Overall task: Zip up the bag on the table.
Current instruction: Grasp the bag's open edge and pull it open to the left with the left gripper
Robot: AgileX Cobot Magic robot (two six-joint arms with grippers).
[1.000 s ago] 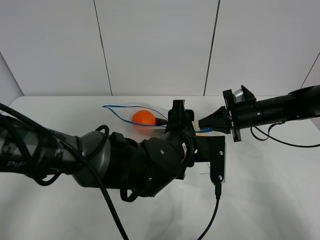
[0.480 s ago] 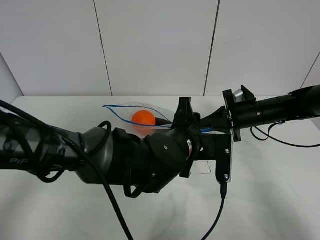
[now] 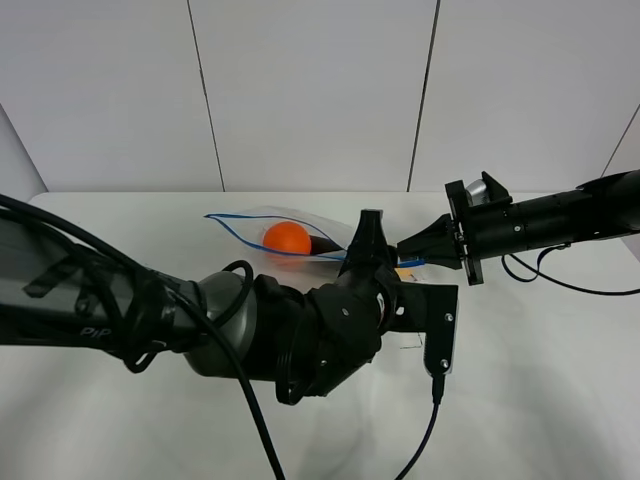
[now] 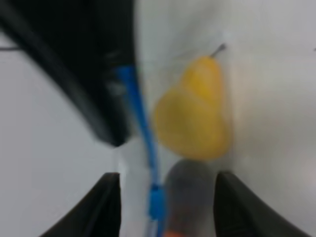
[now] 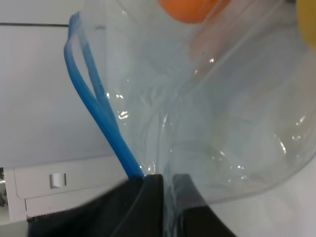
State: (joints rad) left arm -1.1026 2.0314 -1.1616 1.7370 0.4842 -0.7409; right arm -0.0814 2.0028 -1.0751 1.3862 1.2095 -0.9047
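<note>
The clear bag (image 3: 255, 220) lies on the white table (image 3: 560, 390) with an orange ball (image 3: 290, 237) inside. My right gripper (image 3: 410, 250) is shut on the bag's zipper end. In the right wrist view the gripper (image 5: 160, 183) pinches the edge where the blue zipper strip (image 5: 98, 116) ends, and the two strip halves stand apart. My left gripper (image 3: 368, 235) hovers over that same end. In the blurred left wrist view the gripper (image 4: 165, 202) is open, with the blue strip (image 4: 140, 118) and its slider (image 4: 157, 200) between the jaws, beside a yellow pear-shaped item (image 4: 195, 111).
My bulky left arm (image 3: 250, 340) with its cables covers the middle of the table and hides part of the bag. The right arm (image 3: 560, 220) reaches in from the right edge. A white panelled wall (image 3: 320, 90) stands behind the table.
My left arm has shifted a little right and turned, and its gripper has dropped closer over the bag's zipper end. The right gripper and the bag have stayed put.
</note>
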